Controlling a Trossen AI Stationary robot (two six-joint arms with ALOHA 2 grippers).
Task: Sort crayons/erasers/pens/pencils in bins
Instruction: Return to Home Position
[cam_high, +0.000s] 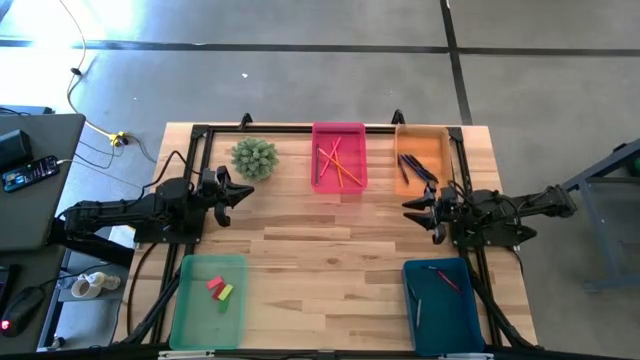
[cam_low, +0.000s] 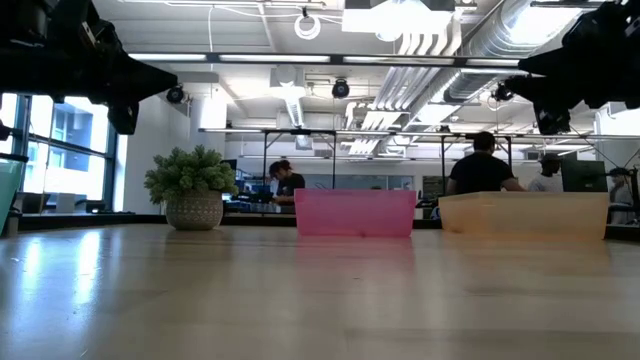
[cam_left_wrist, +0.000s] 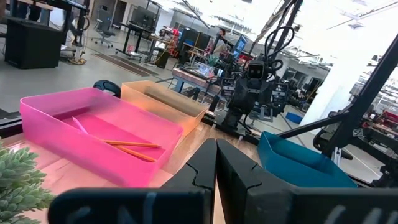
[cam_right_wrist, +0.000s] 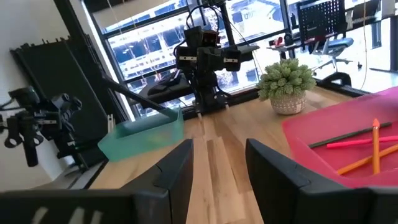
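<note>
Both grippers hover above the table and hold nothing. My left gripper (cam_high: 246, 190) is shut (cam_left_wrist: 216, 163), at the table's left, next to the plant. My right gripper (cam_high: 409, 209) is open (cam_right_wrist: 219, 163), at the right, just near of the orange bin (cam_high: 422, 160), which holds dark pens (cam_high: 415, 168). The pink bin (cam_high: 340, 157) at the far edge holds orange, pink and green pencils (cam_high: 336, 165) lying flat. The light green bin (cam_high: 209, 300) at the near left holds red and yellow erasers (cam_high: 220, 289). A red stick (cam_high: 446, 278) lies in the dark teal bin (cam_high: 446, 308) at the near right.
A small potted plant (cam_high: 254, 157) stands at the far left of the table. A black frame (cam_high: 300, 128) runs along the far edge and down both sides. Bare wood (cam_high: 320, 250) lies between the bins. People (cam_low: 481, 165) sit in the room beyond the table.
</note>
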